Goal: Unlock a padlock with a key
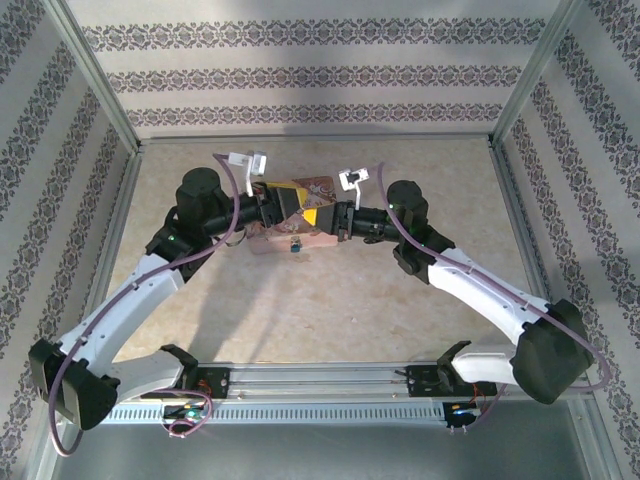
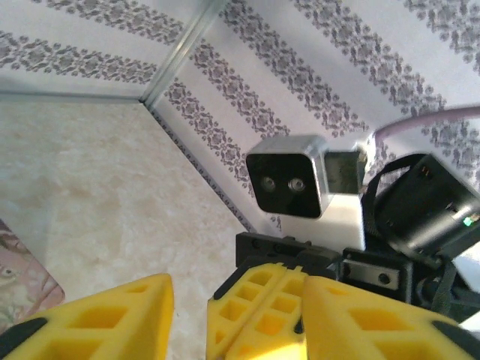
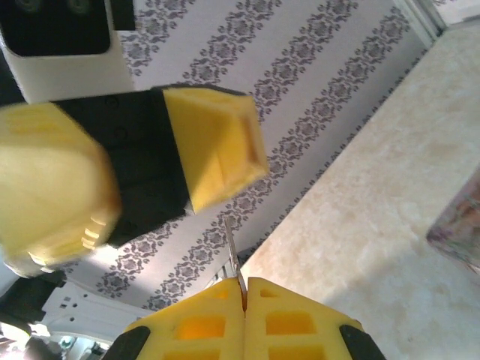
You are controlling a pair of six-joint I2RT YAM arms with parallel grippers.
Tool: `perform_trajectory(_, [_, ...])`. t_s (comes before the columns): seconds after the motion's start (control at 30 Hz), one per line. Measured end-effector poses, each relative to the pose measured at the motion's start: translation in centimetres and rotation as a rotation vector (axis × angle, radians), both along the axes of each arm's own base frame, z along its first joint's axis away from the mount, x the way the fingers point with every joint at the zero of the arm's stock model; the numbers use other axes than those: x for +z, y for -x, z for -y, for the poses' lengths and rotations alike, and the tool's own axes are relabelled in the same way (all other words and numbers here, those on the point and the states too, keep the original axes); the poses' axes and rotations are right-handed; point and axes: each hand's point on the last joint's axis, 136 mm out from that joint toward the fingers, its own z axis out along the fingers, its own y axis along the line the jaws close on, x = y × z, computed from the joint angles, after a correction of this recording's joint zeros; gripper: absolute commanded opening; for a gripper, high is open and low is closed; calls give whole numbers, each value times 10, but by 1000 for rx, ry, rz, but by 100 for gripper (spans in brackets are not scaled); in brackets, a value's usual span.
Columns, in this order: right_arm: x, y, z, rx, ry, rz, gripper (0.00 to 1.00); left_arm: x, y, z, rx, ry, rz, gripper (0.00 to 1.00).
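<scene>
My right gripper (image 3: 244,289) is shut on the key (image 3: 233,251), a thin pale metal sliver that sticks up from between its yellow fingertips. My left gripper (image 2: 236,330) is open. Its two yellow fingers (image 2: 105,319) stand on either side of the right gripper's closed tips (image 2: 270,304), and one of its fingers (image 3: 214,146) hangs just above the key. Both grippers meet tip to tip over the pink box (image 1: 290,235), the left gripper (image 1: 298,205) facing the right gripper (image 1: 322,217). A tiny bluish padlock (image 1: 294,243) lies at the near edge of the box.
The pink box also shows at the left edge of the left wrist view (image 2: 19,270) and at the right edge of the right wrist view (image 3: 457,225). Patterned walls with metal frame posts (image 1: 100,75) enclose the beige table (image 1: 330,310).
</scene>
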Motion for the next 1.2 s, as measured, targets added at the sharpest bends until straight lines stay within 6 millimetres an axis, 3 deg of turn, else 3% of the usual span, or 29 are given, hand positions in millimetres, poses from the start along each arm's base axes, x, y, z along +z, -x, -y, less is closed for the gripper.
perform_trajectory(0.13, [-15,-5,20,-74,63,-14,0,4,-1,-13,60,-17,21,59])
perform_trajectory(0.23, [-25,-11,39,-148,123,-19,0,-5,-4,-18,95,-61,10,59])
perform_trajectory(0.47, [-52,-21,89,-346,301,-41,0,-73,-30,-15,119,-229,-119,59])
perform_trajectory(0.63, [-81,-28,131,-495,408,-117,0,-129,-55,1,98,-388,-231,60])
perform_trajectory(0.83, [-110,-24,170,-617,520,-213,0,-162,-86,32,76,-534,-283,60])
perform_trajectory(1.2, [-123,-9,196,-682,602,-265,0,-213,-150,56,106,-721,-337,61])
